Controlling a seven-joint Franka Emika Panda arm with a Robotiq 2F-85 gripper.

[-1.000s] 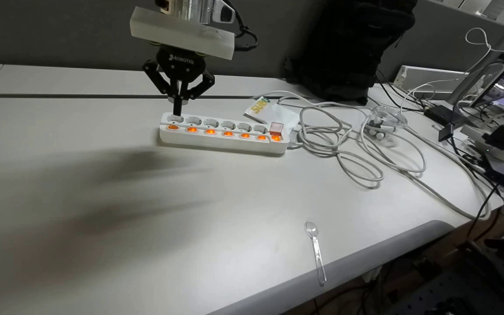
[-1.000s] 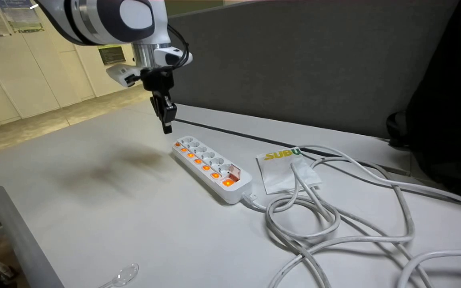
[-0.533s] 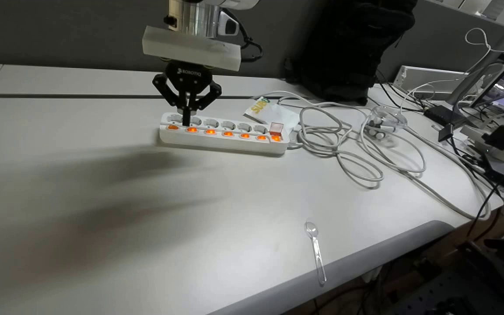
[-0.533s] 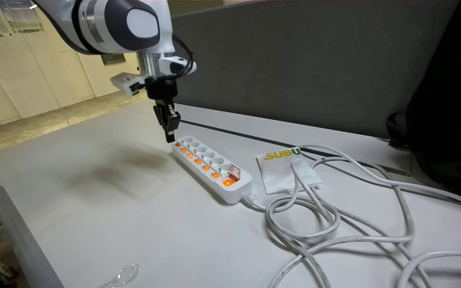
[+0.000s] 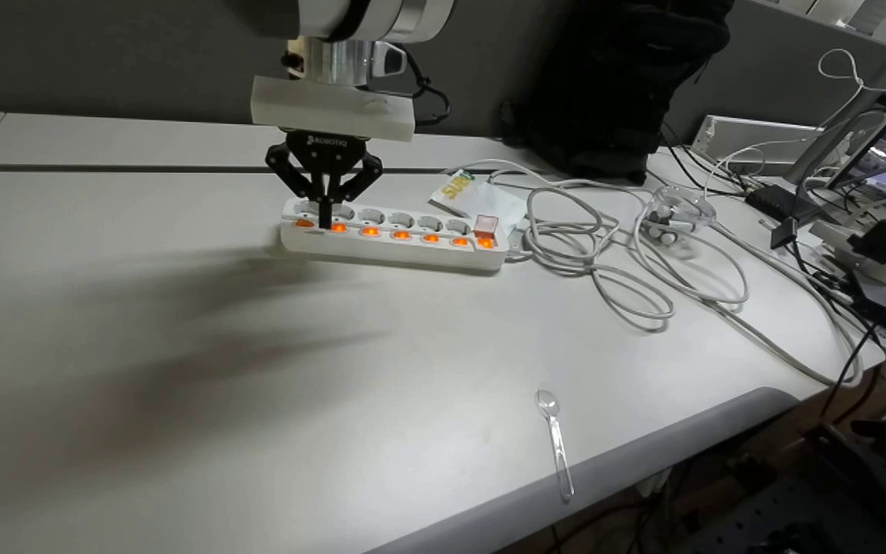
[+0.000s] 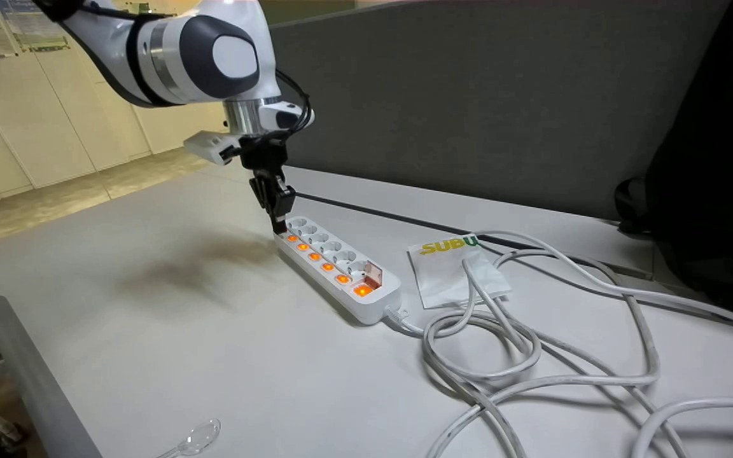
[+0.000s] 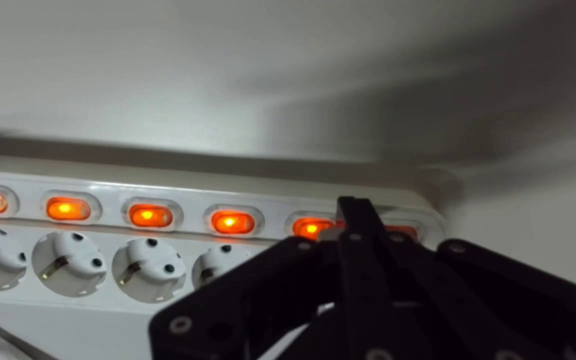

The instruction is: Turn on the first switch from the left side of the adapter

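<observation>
In an exterior view: white power strip (image 5: 393, 251) lies on desk (image 5: 258, 454). Gripper (image 5: 325, 226) points down over its left end, fingers together, tip between leftmost switch (image 5: 304, 223), dull orange, and glowing second switch (image 5: 338, 228). Clear plastic spoon (image 5: 557, 440) lies at desk edge.

In an exterior view: gripper tip hides leftmost switch; paper napkin (image 6: 441, 277) lies near power strip, looped white cable (image 6: 570, 380) partly over it.

In wrist view: fingertips (image 7: 354, 212) partly cover those two switches; cannot tell if touching.
</observation>
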